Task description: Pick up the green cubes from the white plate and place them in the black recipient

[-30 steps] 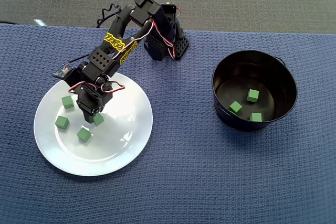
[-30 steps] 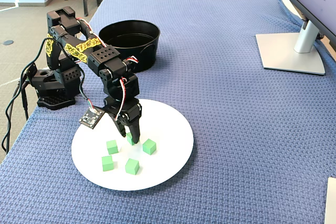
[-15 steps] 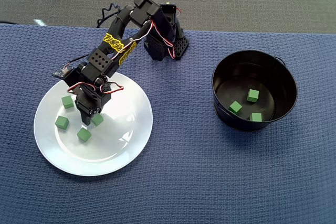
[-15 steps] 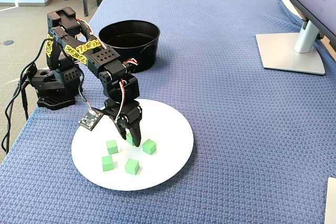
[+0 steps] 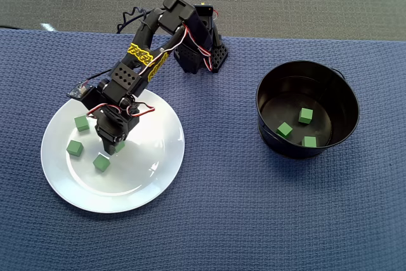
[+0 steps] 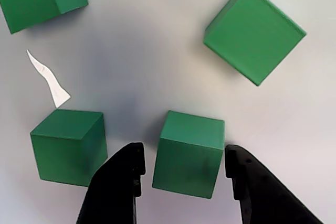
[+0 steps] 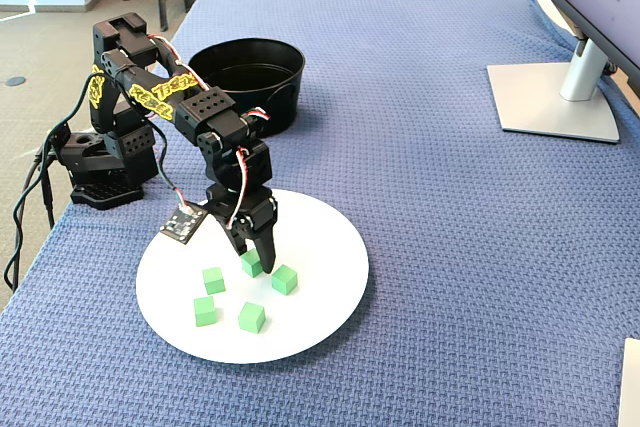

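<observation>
Blue woven cloth covers the worktop (image 5: pixel 222 207) from edge to edge, with a monitor stand at the upper right of the fixed view and bare floor beyond at the upper left.

Largest of the task's things is the white plate (image 5: pixel 149 185), lying at the left of the overhead frame. The black recipient (image 5: pixel 269 103) stands well apart from it at the right of that frame. The black arm (image 7: pixel 150 92) reaches from its base at the top of the overhead view down over the plate.

The end effector (image 6: pixel 181 167) is low over the plate with its jaws parted, one on either side of a green cube (image 6: pixel 189 153). In the wrist view thin slivers of plate show between each jaw and the cube, so it brackets the cube and has not yet clamped it.

Of the green cubes, three already lie in the bottom of the recipient (image 5: pixel 306 115) (image 5: pixel 285 129) (image 5: pixel 309 141). Five remain on the plate — the bracketed one, plus four loose around it (image 5: pixel 81 122) (image 5: pixel 75 148) (image 5: pixel 101 162). No others can be seen anywhere on the cloth.

By that count the job looks a little under halfway done: the grasp in hand needs closing, lifting and carrying across to the right, and four more trips would follow.
</observation>
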`<state>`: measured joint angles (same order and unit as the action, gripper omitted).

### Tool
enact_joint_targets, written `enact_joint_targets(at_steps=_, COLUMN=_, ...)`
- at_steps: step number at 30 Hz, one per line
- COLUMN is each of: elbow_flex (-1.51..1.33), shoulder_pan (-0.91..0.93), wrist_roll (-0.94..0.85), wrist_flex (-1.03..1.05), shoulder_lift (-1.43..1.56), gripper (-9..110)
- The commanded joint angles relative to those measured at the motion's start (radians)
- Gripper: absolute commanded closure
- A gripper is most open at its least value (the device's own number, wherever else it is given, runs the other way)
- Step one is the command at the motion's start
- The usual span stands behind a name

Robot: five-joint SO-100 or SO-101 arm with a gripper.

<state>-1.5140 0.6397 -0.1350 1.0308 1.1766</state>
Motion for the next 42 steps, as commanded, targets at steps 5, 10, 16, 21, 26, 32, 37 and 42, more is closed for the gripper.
enact_joint_targets(at_steps=5, elbow_flex=0.071, shoulder_pan=-0.005, wrist_roll=0.009, wrist_flex=0.014, shoulder_lift=0.038, gripper=102)
enact_joint_targets(at_steps=10, elbow_flex=-0.041, shoulder_pan=0.014, wrist_roll=-0.003, wrist_flex=0.028, shoulder_lift=0.256, gripper=102)
enact_joint_targets(at_steps=16, elbow_flex=-0.245, shoulder_pan=-0.021, wrist_roll=-0.025, wrist_flex=0.043, shoulder_lift=0.709, gripper=102)
enact_joint_targets(at_steps=21, elbow_flex=-0.360, shoulder_pan=-0.273, wrist_roll=0.012, wrist_flex=0.147, shoulder_lift=0.997, gripper=102)
enact_joint_targets(at_steps=26, elbow_flex=-0.399, shoulder_pan=-0.641, wrist_roll=0.133, wrist_flex=0.276, shoulder_lift=1.161, gripper=102)
enact_joint_targets(at_steps=32, elbow_flex=-0.506, shoulder_pan=-1.101, wrist_roll=0.179, wrist_flex=0.163, shoulder_lift=1.224, gripper=102)
enact_joint_targets(at_steps=37, elbow_flex=-0.479, shoulder_pan=-1.344, wrist_roll=0.192, wrist_flex=0.058, shoulder_lift=1.134, gripper=102)
enact_joint_targets(at_steps=42, elbow_flex=-0.420, shoulder_pan=-1.456, wrist_roll=0.193, wrist_flex=-0.031, shoulder_lift=0.953, gripper=102)
